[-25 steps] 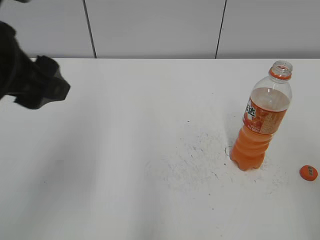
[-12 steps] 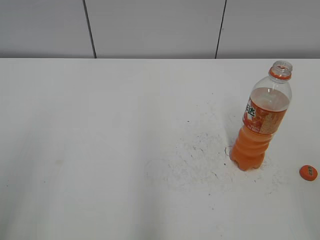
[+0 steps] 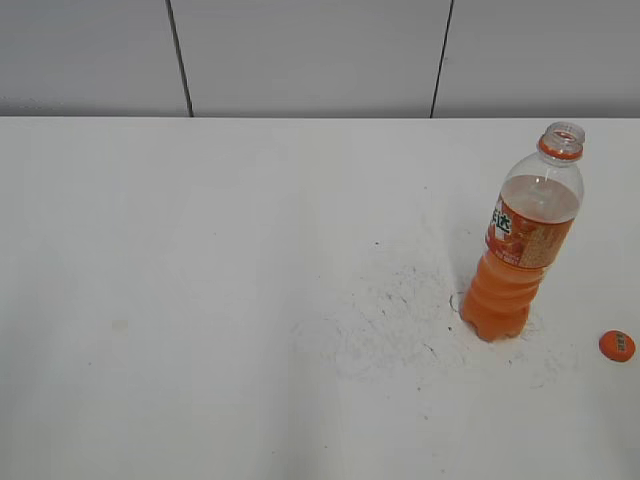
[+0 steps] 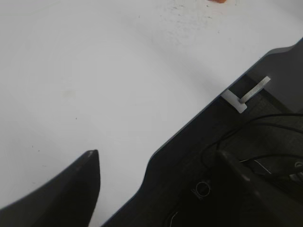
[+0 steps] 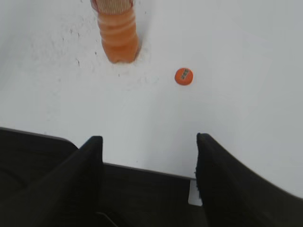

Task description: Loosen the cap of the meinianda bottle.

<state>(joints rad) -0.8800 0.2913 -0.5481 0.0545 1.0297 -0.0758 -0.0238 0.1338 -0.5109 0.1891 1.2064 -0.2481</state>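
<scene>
The meinianda bottle [image 3: 522, 240] stands upright at the right of the white table [image 3: 200, 300], its neck open with the orange neck ring showing. The orange cap [image 3: 617, 346] lies flat on the table to the right of the bottle's base. In the right wrist view the bottle's lower body [image 5: 117, 38] is at the top, and the cap [image 5: 183, 76] lies apart from it. My right gripper [image 5: 149, 142] is open and empty, back over the table's near edge. My left gripper [image 4: 156, 153] looks open and empty. A sliver of the bottle [image 4: 218, 1] shows at the top edge.
Dark scuff marks [image 3: 400, 300] cover the table left of the bottle. A grey panelled wall [image 3: 300, 50] runs behind the table. The table's near edge [image 5: 142, 168] and dark space under it with cables [image 4: 246, 142] show in both wrist views.
The left arm, at the far left of the exterior view one second ago, has left that view. Bottle and cap have not moved.
</scene>
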